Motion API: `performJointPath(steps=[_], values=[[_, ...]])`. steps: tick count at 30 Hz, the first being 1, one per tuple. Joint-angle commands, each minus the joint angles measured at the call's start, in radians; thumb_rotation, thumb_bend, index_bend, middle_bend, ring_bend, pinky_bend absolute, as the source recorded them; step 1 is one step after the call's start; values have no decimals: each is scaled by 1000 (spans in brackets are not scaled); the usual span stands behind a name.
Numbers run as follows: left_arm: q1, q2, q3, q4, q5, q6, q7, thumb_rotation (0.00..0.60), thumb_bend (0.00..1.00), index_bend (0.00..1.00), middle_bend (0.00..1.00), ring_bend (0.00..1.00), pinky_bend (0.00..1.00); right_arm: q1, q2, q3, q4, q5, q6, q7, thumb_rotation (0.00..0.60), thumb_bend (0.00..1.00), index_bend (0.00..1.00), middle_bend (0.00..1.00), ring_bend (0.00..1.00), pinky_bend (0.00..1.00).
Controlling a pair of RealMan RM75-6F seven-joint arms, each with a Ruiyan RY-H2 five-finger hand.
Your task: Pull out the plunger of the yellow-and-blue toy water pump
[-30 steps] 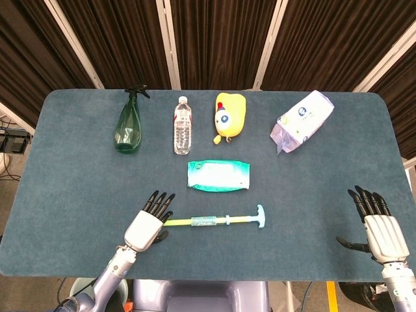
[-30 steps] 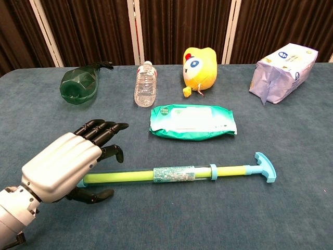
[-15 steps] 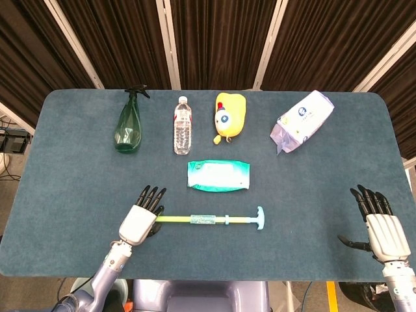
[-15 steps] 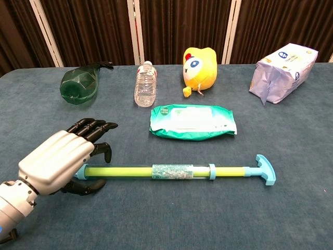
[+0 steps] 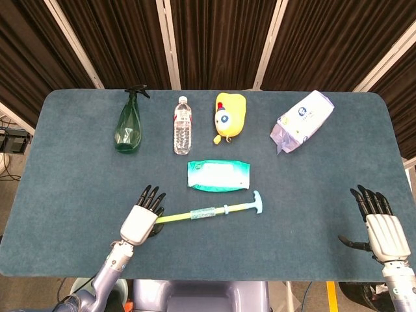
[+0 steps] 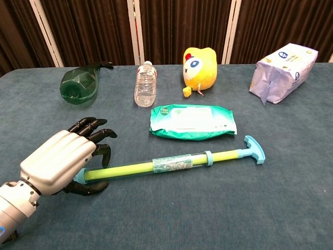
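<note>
My left hand sits at the near-left of the surface, curled loosely around the barrel end of the toy water pump; fingers arch over the tube and the thumb lies under it, so I judge it a light hold that anchors the body rather than a firm clamp; the pump lies flat on the surface, running from my left hand toward three o'clock and tilting slightly away, its blue T-handle free at the far end.

My right hand hovers over the near-right edge, fingers spread, holding nothing, well apart from the handle; I judge it is the one meant to take the plunger, and it has not yet reached in.

Beyond the pump at twelve o'clock lies a green wipes pack; further back stand a green spray bottle, a water bottle, a yellow plush toy and a white-and-purple packet.

The head view alone shows my right hand; both views show the thumb beneath the tube.
</note>
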Motion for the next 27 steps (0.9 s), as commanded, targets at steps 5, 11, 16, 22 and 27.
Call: performJointPath(steps=[5, 11, 16, 22, 27], values=[[6, 5, 2, -5, -3, 26, 4, 600, 425, 685, 229, 20, 0, 8, -8, -8, 9, -6, -21, -5, 600, 57, 28, 0, 0, 0], [9, 29, 7, -17, -13, 24, 4, 600, 437, 707, 268, 53, 0, 23, -27, -45, 17, -76, -43, -23, 600, 141, 247, 0, 0, 0], [0, 53, 4, -25, -21, 12, -14, 600, 429, 707, 268, 53, 0, 27, -94, -81, 51, -159, -36, -75, 600, 173, 408, 0, 0, 0], [-11, 52, 6, -6, -29, -7, -32, 600, 427, 710, 268, 53, 0, 38, -210, -72, 78, -212, -9, -160, 600, 225, 534, 0, 0, 0], [-24, 41, 11, 5, -22, -8, -42, 600, 425, 716, 266, 53, 0, 85, -299, -61, 98, -224, -79, -259, 600, 231, 537, 0, 0, 0]])
